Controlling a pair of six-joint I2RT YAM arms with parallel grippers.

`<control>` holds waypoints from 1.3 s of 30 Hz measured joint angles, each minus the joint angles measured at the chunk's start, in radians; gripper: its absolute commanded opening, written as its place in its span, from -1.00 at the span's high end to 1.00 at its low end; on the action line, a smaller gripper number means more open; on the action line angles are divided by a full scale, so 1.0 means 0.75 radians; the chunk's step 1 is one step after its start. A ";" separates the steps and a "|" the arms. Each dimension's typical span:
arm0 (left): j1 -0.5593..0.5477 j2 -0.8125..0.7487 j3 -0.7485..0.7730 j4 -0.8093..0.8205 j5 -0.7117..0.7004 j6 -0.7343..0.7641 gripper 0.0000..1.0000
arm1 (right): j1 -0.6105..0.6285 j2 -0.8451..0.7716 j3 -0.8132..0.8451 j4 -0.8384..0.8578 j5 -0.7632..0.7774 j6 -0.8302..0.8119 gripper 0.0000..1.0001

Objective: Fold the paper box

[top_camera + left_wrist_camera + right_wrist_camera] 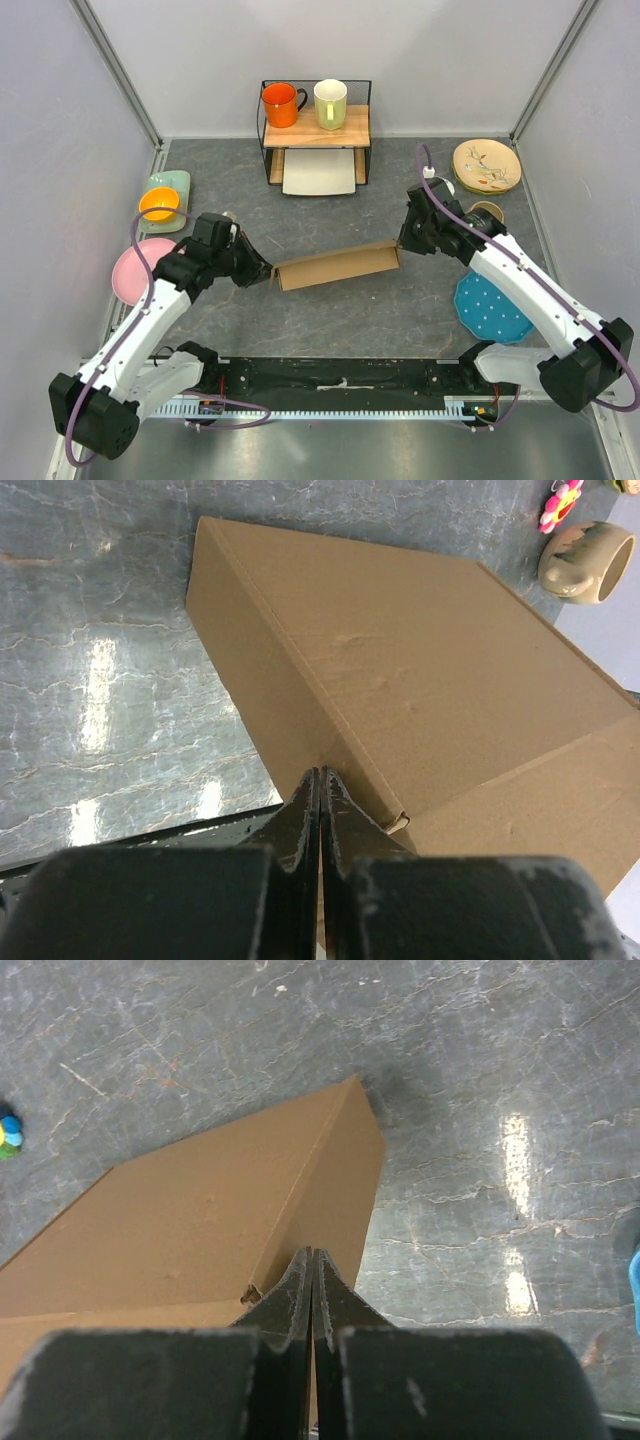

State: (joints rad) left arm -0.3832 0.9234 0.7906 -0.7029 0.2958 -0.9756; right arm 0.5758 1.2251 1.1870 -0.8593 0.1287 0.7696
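1. Mid-table, the paper box spans two pincers: left gripper clenched on its left end, right gripper on its right.
2. Left, an orange bowl sits in a green tray.
3. Far, an orange mug tops a shelf.

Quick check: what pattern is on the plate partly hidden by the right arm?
Blue with small white dots; the plate shows best in the top external view.
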 measured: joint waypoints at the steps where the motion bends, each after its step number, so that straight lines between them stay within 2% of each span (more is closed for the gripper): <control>1: 0.000 0.021 0.013 0.000 -0.001 0.001 0.86 | -0.012 0.006 -0.003 0.002 -0.005 -0.003 0.86; 4: 0.006 0.083 0.057 -0.001 0.000 0.009 0.76 | -0.050 0.032 -0.004 0.007 -0.017 -0.021 0.71; 5: 0.013 0.103 0.071 -0.002 0.001 0.012 0.72 | -0.061 0.039 -0.004 0.010 -0.026 -0.023 0.59; 7: 0.029 0.140 0.098 -0.004 0.000 0.022 0.58 | -0.090 0.061 -0.004 0.018 -0.043 -0.043 0.50; 9: 0.046 0.169 0.117 -0.005 0.001 0.036 0.46 | -0.119 0.080 -0.006 0.026 -0.066 -0.056 0.32; 14: 0.084 0.237 0.175 -0.038 -0.002 0.082 0.29 | -0.189 0.104 -0.011 0.050 -0.123 -0.094 0.04; 21: 0.154 0.290 0.354 -0.072 0.030 0.155 0.08 | -0.350 0.123 -0.006 0.064 -0.238 -0.149 -0.10; 27: 0.166 0.308 0.520 -0.070 0.021 0.220 0.07 | -0.431 0.131 0.140 0.030 -0.230 -0.205 -0.14; 34: 0.172 0.331 0.449 -0.070 0.010 0.234 0.07 | -0.427 0.119 0.151 0.038 -0.223 -0.220 -0.14; 39: 0.194 0.263 0.406 -0.108 -0.099 0.235 0.02 | -0.425 0.017 0.149 0.027 -0.169 -0.220 -0.15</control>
State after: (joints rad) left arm -0.2379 1.1206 1.0950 -0.7837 0.2218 -0.7994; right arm 0.2573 1.2381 1.2987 -0.8391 0.0017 0.6048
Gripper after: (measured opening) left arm 0.474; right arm 0.568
